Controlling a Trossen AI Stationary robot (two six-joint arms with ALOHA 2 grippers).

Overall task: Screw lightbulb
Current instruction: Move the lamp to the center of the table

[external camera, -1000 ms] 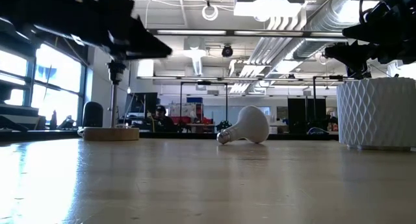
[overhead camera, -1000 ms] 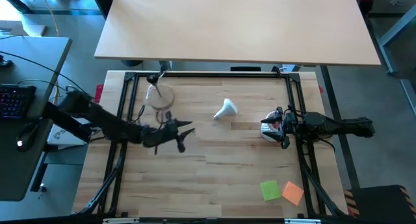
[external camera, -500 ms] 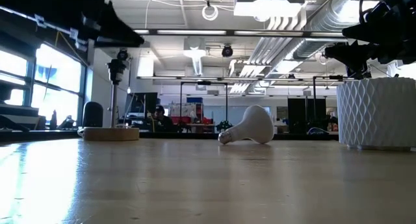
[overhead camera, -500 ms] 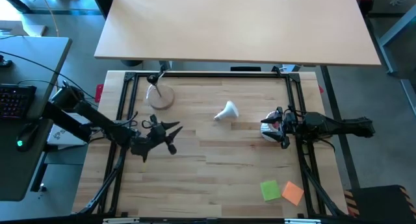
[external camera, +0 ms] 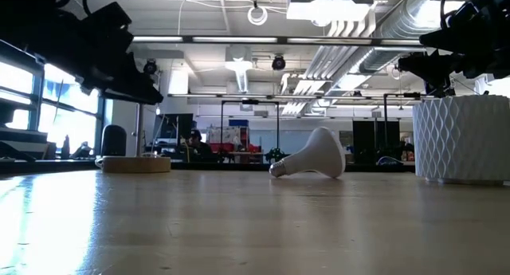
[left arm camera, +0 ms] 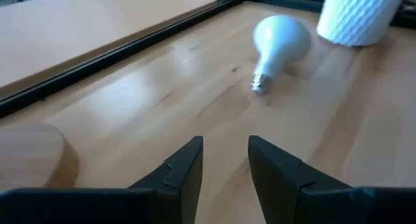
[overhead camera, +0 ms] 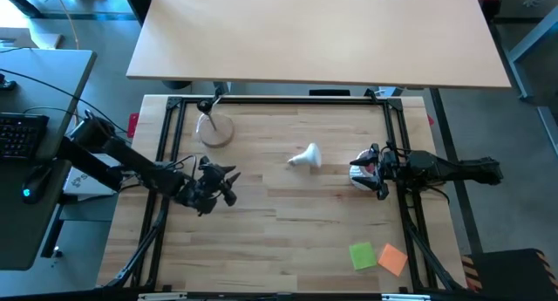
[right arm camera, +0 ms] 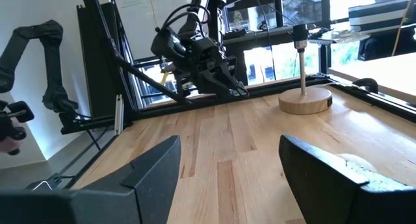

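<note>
Lightbulb (overhead camera: 305, 157) lying on wooden tabletop (overhead camera: 288, 222), workshop room behind; left gripper (overhead camera: 228, 186) fingers narrowly apart, empty; right gripper (right arm camera: 227, 165) fingers wide.

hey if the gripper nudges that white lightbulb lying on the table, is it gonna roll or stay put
The lightbulb lies on its side on the bare wood, so a nudge would probably roll it. Its round head and narrow neck suggest it would curve rather than go straight. The smooth, likely thin shell may slip and wants a gentle squeeze.
</note>
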